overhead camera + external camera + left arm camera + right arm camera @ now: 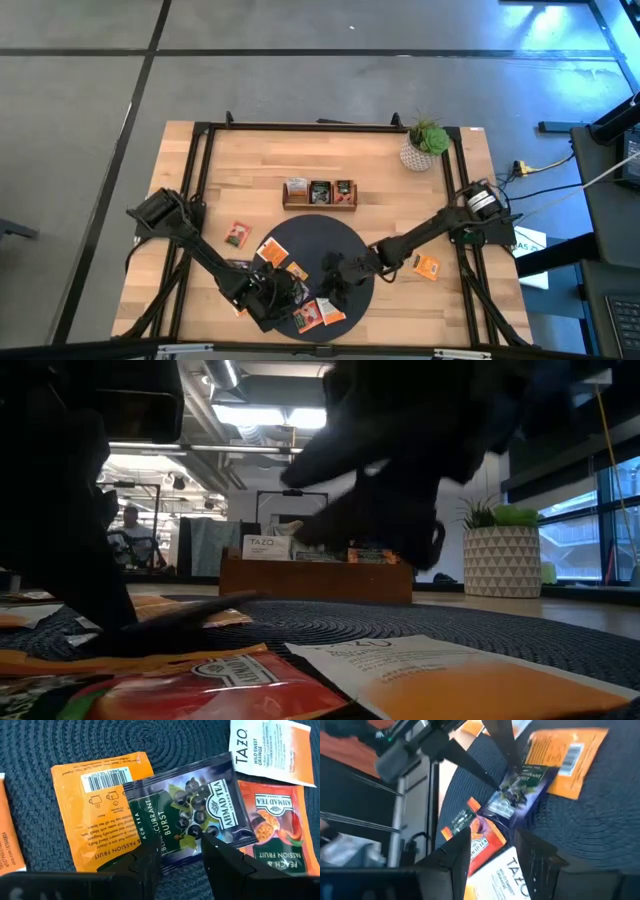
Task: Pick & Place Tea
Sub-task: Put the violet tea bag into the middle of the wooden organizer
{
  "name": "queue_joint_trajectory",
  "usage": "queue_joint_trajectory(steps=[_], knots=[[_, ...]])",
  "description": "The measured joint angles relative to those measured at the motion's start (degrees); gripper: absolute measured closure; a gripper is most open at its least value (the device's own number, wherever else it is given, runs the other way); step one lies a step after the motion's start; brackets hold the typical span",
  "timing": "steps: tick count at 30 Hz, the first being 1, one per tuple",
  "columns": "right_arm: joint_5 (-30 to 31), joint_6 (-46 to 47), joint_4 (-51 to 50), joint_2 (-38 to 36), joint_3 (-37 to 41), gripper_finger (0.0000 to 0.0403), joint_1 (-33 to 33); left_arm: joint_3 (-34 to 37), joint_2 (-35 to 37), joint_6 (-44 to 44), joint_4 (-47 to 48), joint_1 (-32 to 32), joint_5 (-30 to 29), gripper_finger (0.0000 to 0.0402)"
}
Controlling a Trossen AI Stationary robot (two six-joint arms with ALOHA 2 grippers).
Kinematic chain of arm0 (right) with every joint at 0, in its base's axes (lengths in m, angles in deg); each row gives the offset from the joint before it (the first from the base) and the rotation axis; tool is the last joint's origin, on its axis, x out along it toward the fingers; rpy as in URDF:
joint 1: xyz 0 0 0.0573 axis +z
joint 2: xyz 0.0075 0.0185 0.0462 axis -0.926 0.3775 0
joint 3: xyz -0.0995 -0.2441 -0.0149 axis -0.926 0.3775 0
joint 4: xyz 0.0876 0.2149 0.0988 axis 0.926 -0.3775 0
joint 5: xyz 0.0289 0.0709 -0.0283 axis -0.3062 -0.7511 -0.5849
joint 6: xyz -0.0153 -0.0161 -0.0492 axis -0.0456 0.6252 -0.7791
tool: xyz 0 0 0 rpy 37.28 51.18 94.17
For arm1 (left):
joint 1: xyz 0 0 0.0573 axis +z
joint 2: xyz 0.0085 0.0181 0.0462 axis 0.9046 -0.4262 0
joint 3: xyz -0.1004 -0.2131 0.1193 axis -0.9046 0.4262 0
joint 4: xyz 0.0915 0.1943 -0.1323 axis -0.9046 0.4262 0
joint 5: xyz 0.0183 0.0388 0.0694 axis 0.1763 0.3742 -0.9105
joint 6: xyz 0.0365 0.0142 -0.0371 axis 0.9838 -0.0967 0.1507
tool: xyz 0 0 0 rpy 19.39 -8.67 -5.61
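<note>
the dark blackcurrant sachet [187, 815] lies on the dark round mat [345, 240], overlapping an orange passion fruit sachet [102, 805], with a red peach sachet [272, 827] and a white-and-orange sachet [267, 750] beside it. the left gripper [181, 851] hovers over its edge, jaws apart, holding nothing. the right gripper [492, 847] hangs nearby over the mat, jaws partly apart, empty. more sachets stand in the wooden tray [319, 204]; one orange sachet [427, 267] lies on the table [250, 160].
</note>
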Motion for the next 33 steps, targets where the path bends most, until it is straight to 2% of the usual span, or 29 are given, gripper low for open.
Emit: queue_joint_trajectory(steps=[7,19,33], knots=[[-1.3,8.4,1.6,3.2,0.0,0.0247,-2.3,-0.2,-0.4,-0.9,0.4,0.1,-0.4,0.0265],[-6.2,15.6,1.8,3.3,0.0,0.0247,-4.4,0.0,-0.4,-2.0,0.9,0.3,-3.3,0.0265],[-6.0,17.3,2.1,5.4,-1.0,0.0247,-4.8,0.1,-0.5,-3.1,0.0,1.4,-4.3,0.0265]])
